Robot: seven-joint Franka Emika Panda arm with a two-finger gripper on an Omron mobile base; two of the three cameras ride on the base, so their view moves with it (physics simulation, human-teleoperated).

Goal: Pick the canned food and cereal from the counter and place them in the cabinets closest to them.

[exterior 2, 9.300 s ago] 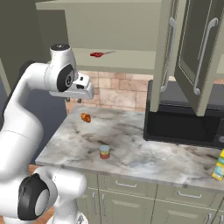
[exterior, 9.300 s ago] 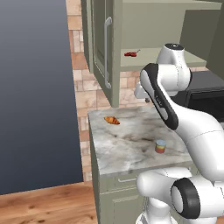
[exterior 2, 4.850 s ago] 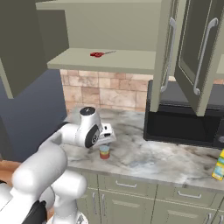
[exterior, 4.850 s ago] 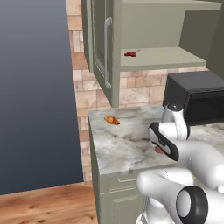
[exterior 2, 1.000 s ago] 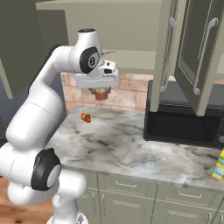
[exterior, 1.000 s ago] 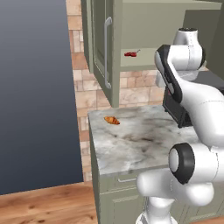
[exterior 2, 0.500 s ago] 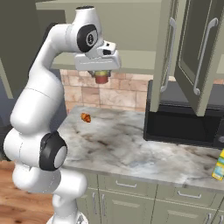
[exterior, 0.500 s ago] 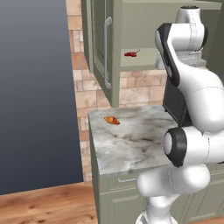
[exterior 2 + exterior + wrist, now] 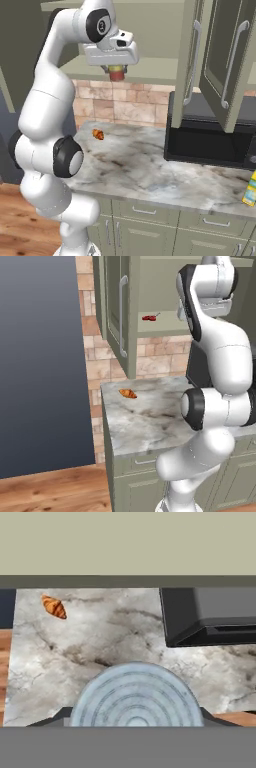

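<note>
The gripper (image 9: 116, 70) has carried the can (image 9: 117, 74) off the counter (image 9: 150, 170), from 6 o'clock of the view to 12 o'clock, level with the open cabinet's shelf (image 9: 160, 70).

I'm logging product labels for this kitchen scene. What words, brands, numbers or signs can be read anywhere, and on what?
No text can be read in any view.
Canned food, held in the gripper: red-orange label, no lettering legible.
Cereal at the counter's right end: coloured print, too small and cut off to read.
Microwave: no markings legible.
</note>
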